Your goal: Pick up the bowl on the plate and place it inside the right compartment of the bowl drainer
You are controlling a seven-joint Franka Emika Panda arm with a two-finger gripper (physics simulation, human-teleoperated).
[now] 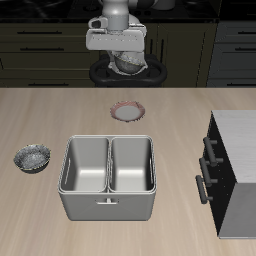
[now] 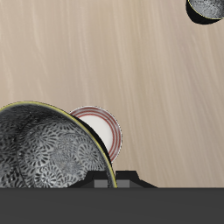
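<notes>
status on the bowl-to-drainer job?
Pickup done: the white red-rimmed plate sits bare. In hand: the hand holds the dark grey speckled bowl above the table. Left: carry it to the light grey metal drainer and into its right compartment.

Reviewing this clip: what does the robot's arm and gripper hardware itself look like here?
In the exterior view, the arm is a rounded segment in light grey and white. Below it sits a white, boxy gripper body with dark detailing. The wrist view shows a dark grey, flat-edged piece of the gripper housing and two black fingers, each with a small lighter grey block, at the bowl's rim. No cables or readable markings are visible.
</notes>
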